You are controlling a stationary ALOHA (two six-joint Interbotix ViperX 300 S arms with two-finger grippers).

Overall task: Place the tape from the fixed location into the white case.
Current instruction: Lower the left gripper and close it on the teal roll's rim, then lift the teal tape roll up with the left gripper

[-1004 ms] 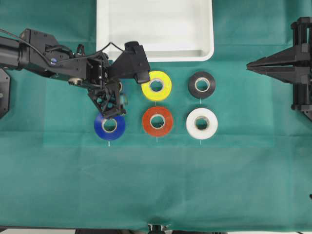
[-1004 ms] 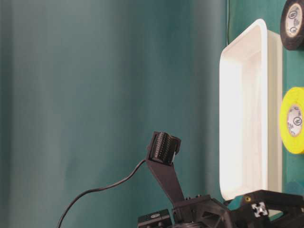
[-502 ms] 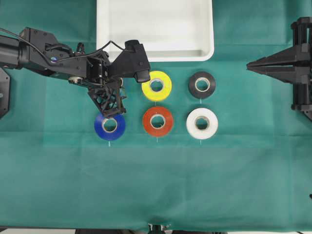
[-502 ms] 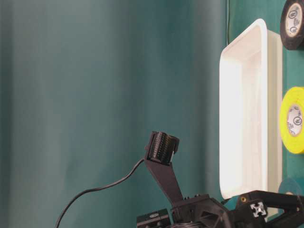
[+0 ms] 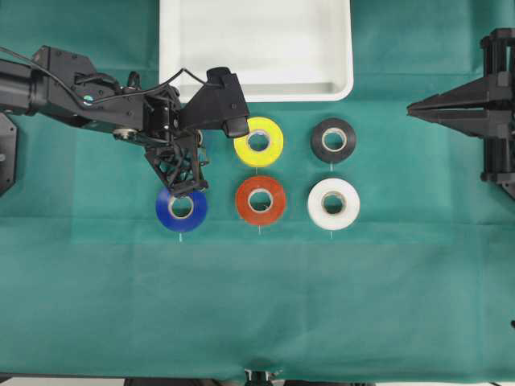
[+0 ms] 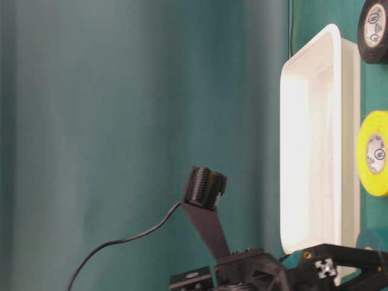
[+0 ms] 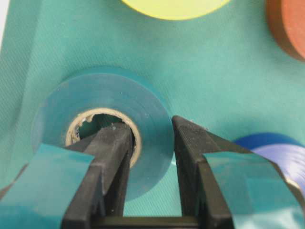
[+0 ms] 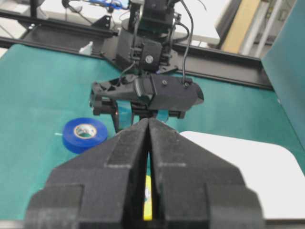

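We see a green cloth covering the table, a matching green backdrop rising behind.

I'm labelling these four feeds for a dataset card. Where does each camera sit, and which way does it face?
Overhead: above, facing straight down on the white case, six rolls and both arms.
Table-level: low, image turned sideways; shows the case, yellow roll, part of the left arm.
Left wrist: on the left gripper, looking along its jaws, shut on the teal tape.
Right wrist: behind the shut right gripper, facing the left arm.
Shared: blue roll, overhead and both wrists.
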